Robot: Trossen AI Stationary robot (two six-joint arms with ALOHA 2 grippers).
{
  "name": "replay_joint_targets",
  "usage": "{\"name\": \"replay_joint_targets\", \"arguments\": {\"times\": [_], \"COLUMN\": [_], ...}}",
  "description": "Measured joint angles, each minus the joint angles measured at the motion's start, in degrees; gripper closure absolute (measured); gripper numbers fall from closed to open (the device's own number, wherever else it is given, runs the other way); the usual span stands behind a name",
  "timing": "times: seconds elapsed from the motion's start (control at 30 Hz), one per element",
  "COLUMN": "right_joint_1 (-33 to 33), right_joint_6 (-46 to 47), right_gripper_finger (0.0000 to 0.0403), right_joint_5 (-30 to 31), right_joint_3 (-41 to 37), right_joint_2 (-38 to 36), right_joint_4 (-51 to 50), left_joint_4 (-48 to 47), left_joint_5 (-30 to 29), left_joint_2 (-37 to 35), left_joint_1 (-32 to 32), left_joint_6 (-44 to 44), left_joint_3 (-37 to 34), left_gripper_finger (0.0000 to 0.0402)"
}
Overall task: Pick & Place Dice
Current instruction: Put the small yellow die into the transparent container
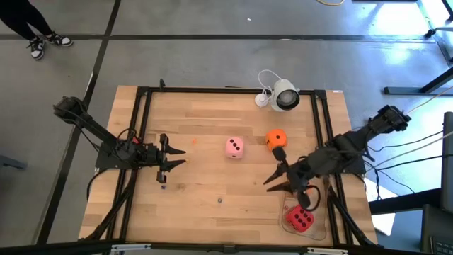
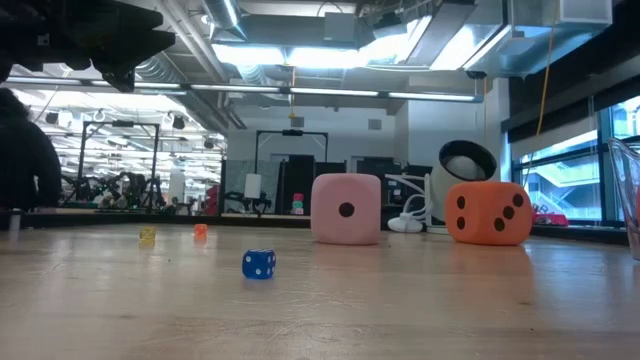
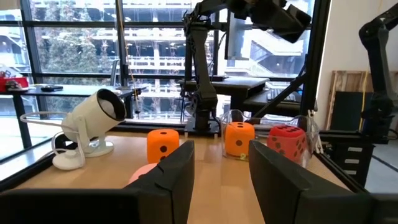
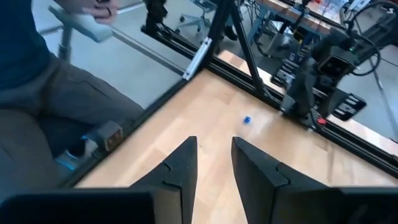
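Observation:
A pale pink die (image 1: 235,147) and an orange die (image 1: 276,138) rest on the wooden table near its middle; the low view shows them side by side (image 2: 346,208) (image 2: 488,212). A red die (image 1: 301,219) lies in a clear container (image 1: 323,228) at the near right corner. In the left wrist view a second orange die (image 3: 239,138) sits beside the red one (image 3: 287,142). My right gripper (image 1: 272,168) hangs open and empty above the table, between the orange die and the container. My left gripper (image 1: 177,159) is open and empty at the left, pointing toward the dice.
A white round camera (image 1: 285,97) on a stand with its cable is at the far edge. A tiny blue die (image 2: 258,263) and two other tiny dice (image 2: 147,235) (image 2: 200,230) lie on the table. A black frame (image 1: 141,127) borders it. A seated person (image 4: 37,93) shows beyond the edge.

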Motion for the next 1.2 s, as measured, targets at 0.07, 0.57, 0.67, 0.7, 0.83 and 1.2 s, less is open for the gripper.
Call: {"name": "replay_joint_targets", "arguments": {"times": [0.07, 0.57, 0.67, 0.7, 0.83, 1.2], "right_joint_1": [-1.3, -14.6, -17.8, -18.9, -25.3, -40.2], "right_joint_6": [-0.9, -8.6, -11.6, -12.9, -16.1, -14.7], "right_gripper_finger": [0.0303, 0.0303, 0.0303, 0.0303, 0.0303, 0.0303], "right_joint_5": [-0.1, -10.8, -16.5, -19.2, -30.3, -46.4], "right_joint_3": [0.0, 0.0, 0.0, 0.0, 0.0, -6.1], "right_joint_2": [-0.1, -11.7, -12.1, -12.1, -11.2, -10.8], "right_joint_4": [-0.8, -5.3, -4.5, -4.4, -3.8, 2.1], "left_joint_4": [0.0, 3.0, 3.0, 3.0, 3.0, 3.0], "left_joint_5": [0.0, 0.0, 0.0, 0.0, 0.0, -2.2], "left_joint_2": [0.0, 0.0, 0.0, 0.0, 0.0, 0.0], "left_joint_1": [0.0, 0.0, 0.0, 0.0, 0.0, 0.0], "left_joint_6": [0.0, 0.0, 0.0, 0.0, 1.2, 2.1], "left_joint_3": [0.0, 0.0, 0.0, 0.0, 0.0, 0.0], "left_gripper_finger": [0.0258, 0.0258, 0.0258, 0.0258, 0.0258, 0.0258]}}
